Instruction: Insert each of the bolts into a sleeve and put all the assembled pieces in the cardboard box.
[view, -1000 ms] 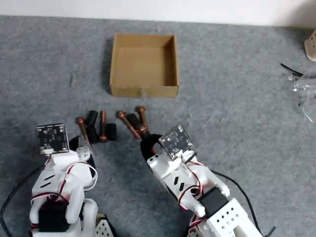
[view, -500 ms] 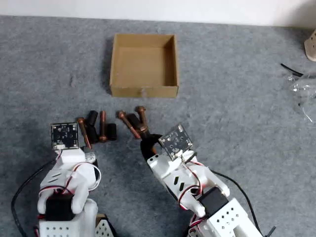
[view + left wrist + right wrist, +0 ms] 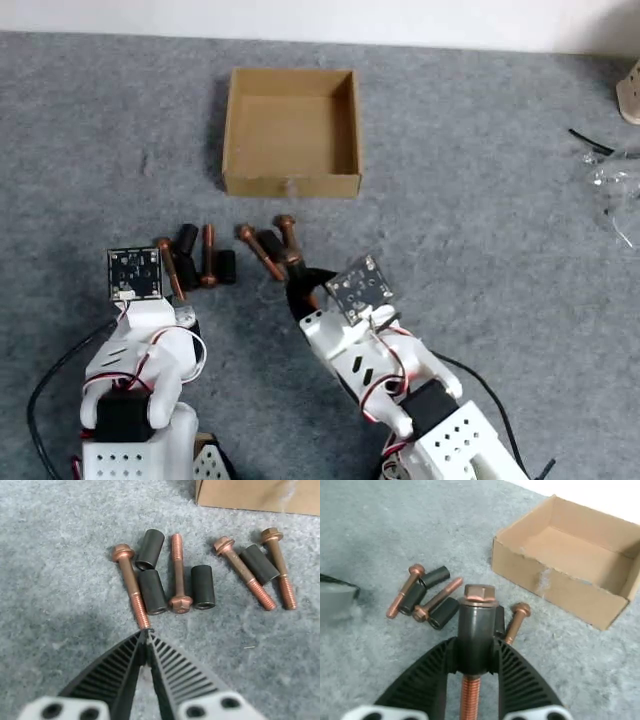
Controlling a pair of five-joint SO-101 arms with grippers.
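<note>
right gripper (image 3: 475, 647) clamped on black sleeve (image 3: 476, 630), bolt (image 3: 479, 594) through it. left gripper (image 3: 146, 639) fully closed, tips just at loose bolt (image 3: 131, 582) threaded end.

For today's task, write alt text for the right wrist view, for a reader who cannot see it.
The right gripper clamps a black sleeve with a copper bolt pushed through it. Beyond it, loose bolts and sleeves lie on grey carpet, near an open cardboard box.
</note>
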